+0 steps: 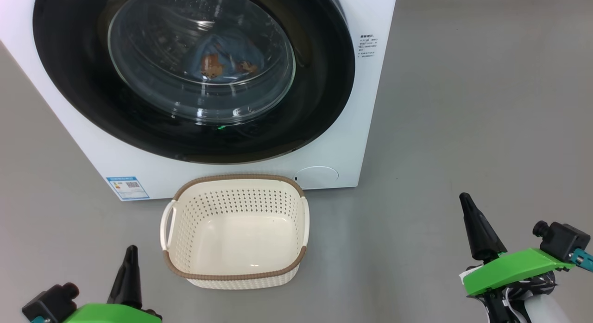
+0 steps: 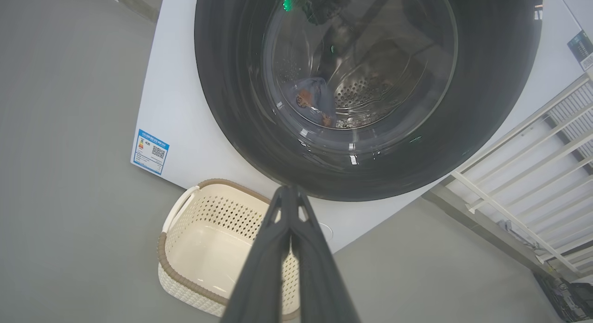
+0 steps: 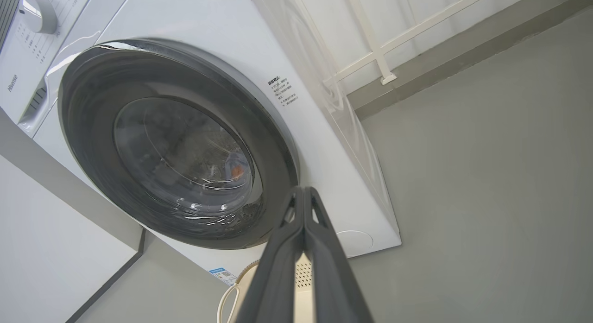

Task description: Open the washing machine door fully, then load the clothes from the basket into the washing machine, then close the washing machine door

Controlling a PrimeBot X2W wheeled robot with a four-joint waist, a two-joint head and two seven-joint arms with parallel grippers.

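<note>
Washing machine door [image 1: 324, 72] sits flush on the washing machine [image 1: 370, 128], probably latched, though the seam is hard to read. Clothes [image 1: 222, 59] lie in the drum behind the glass; basket [image 1: 236, 273] stands empty in front. Judgement: final step done, and next is only a latch check. Left gripper [image 1: 131, 251] and right gripper [image 1: 464, 199]: the 2 fingers of each are pressed together, holding and touching nothing.

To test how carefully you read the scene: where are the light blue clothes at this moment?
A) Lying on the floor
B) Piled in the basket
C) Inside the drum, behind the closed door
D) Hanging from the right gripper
C: the clothes show through the glass of the shut washing machine door, and the basket in front of it holds nothing.
</note>
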